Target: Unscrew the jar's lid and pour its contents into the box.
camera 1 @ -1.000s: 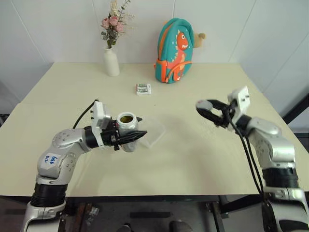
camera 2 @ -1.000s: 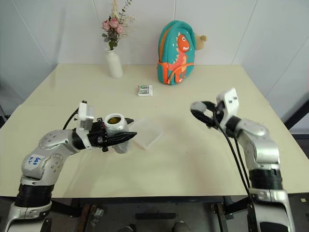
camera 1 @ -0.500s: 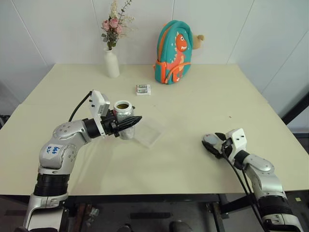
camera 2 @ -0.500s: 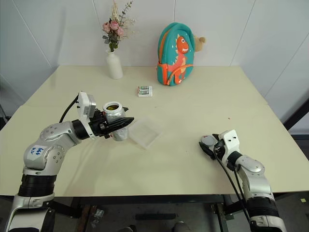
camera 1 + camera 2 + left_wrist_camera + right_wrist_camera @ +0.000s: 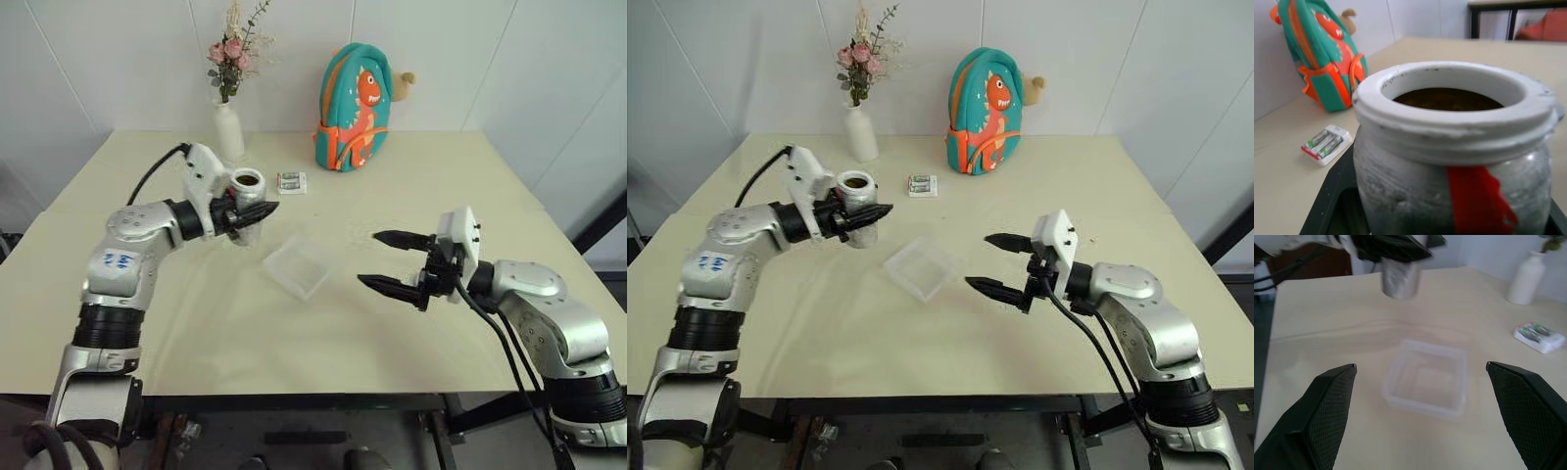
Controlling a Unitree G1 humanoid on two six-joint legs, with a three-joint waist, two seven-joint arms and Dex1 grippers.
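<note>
Silver-grey, red-marked jar, lidless, is held upright above the surface, clamped in the left gripper's fingers. Right gripper's 2 fingers are spread empty near the clear plastic box. Pouring is judged next: the jar must be carried over the box and tipped.

Head pair overlooks table; wrist cameras sit close.

Blue handwriting stands on a white sticker on the left arm's upper segment, too small to read. The battery pack by the backpack bears markings, none legible. No other text can be read.
</note>
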